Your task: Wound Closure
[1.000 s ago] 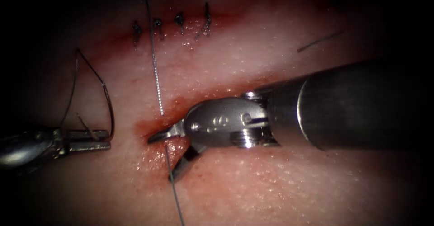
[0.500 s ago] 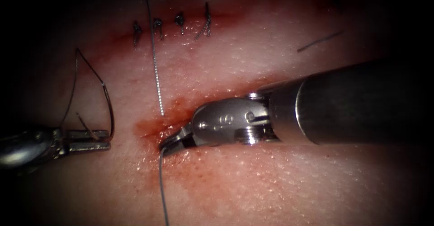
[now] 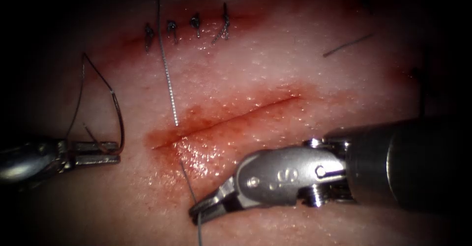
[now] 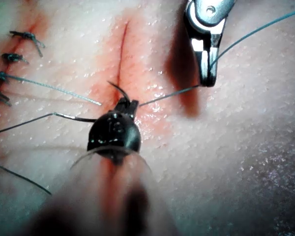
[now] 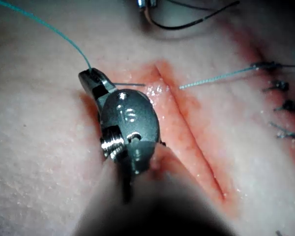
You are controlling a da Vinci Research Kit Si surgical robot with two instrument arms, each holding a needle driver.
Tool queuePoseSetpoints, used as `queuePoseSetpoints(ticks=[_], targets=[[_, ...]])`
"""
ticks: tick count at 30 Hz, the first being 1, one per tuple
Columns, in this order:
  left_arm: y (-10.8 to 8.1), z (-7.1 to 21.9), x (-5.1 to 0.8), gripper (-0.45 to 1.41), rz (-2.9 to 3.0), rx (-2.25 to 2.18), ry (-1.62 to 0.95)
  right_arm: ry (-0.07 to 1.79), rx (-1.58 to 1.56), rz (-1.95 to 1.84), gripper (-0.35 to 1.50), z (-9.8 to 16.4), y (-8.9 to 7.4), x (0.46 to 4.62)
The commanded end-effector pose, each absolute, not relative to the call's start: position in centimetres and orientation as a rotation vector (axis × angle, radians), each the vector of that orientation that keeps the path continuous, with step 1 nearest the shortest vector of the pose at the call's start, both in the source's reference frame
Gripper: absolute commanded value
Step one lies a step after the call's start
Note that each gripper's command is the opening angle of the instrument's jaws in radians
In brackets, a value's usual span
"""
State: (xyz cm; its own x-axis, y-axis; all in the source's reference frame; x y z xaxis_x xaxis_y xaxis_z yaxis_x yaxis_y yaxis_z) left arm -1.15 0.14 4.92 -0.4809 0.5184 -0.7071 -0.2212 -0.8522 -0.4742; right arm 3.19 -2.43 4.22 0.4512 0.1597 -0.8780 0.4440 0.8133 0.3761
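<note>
Thread, thin and dark, is clamped in your right steel pincer, which has dropped from the cut's left end to below it, pulling the strand out taut (the red, open cut in the pale pink tissue now lies uncovered). Your left pincer stays shut on the curved dark needle near its end, clear of the tissue, left of the cut. Four dark knotted stitches sit above.
</note>
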Motion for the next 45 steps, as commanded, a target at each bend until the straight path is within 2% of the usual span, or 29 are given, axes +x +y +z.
queuePoseSetpoints(ticks=[1, 6, 13, 14, 15, 16, 17, 19, 20, 21, 22, 29, 36, 40, 43, 45], targets=[[0.1, 5.0, -1.22, -0.45, 2.338, -1.274, -0.450, 1.110, 0.645, -0.204, -0.35, 4.1, -2.6, 3.21], [0.1, 5.0, -1.22, -0.45, 2.338, -1.274, -0.450, 1.065, 0.765, -0.373, -0.35, 3.5, -3.1, 3.06], [0.1, 5.0, -1.22, -0.45, 2.338, -1.273, -0.449, 1.076, 0.756, -0.421, -0.35, 3.3, -3.3, 3.12], [0.1, 5.0, -1.22, -0.45, 2.338, -1.273, -0.449, 1.083, 0.737, -0.409, 0.12, 3.3, -3.2, 3.16], [0.1, 5.0, -1.22, -0.45, 2.338, -1.273, -0.449, 1.088, 0.723, -0.394, 0.47, 3.3, -3.2, 3.18], [0.1, 5.0, -1.23, -0.45, 2.338, -1.273, -0.449, 1.090, 0.705, -0.375, 0.76, 3.3, -3.1, 3.20], [0.1, 5.0, -1.23, -0.45, 2.338, -1.273, -0.449, 1.092, 0.680, -0.347, 0.96, 3.3, -3.1, 3.22], [0.1, 5.0, -1.23, -0.45, 2.338, -1.273, -0.449, 1.094, 0.651, -0.311, 1.01, 3.4, -2.9, 3.22], [0.1, 5.0, -1.23, -0.45, 2.338, -1.273, -0.449, 1.094, 0.616, -0.264, 1.16, 3.4, -2.7, 3.21], [0.1, 5.0, -1.23, -0.45, 2.338, -1.273, -0.449, 1.094, 0.616, -0.264, 1.16, 3.4, -2.7, 3.21], [0.1, 5.0, -1.23, -0.45, 2.338, -1.273, -0.449, 1.092, 0.560, -0.205, 1.25, 3.5, -2.5, 3.19], [0.1, 5.0, -1.23, -0.45, 2.338, -1.273, -0.448, 1.106, 0.482, -0.113, 1.26, 4.1, -2.0, 3.17], [0.1, 5.0, -1.22, -0.45, 2.339, -1.274, -0.448, 1.109, 0.416, -0.036, 1.33, 4.6, -1.7, 3.45], [0.1, 5.0, -1.22, -0.45, 2.344, -1.277, -0.446, 1.109, 0.411, -0.044, 1.26, 5.0, -1.7, 3.77], [0.1, 5.0, -1.22, -0.45, 2.344, -1.277, -0.446, 1.105, 0.398, -0.050, 1.21, 5.1, -1.7, 3.84], [0.1, 5.0, -1.22, -0.45, 2.344, -1.277, -0.446, 1.097, 0.395, -0.044, 1.11, 5.2, -1.8, 3.89]])
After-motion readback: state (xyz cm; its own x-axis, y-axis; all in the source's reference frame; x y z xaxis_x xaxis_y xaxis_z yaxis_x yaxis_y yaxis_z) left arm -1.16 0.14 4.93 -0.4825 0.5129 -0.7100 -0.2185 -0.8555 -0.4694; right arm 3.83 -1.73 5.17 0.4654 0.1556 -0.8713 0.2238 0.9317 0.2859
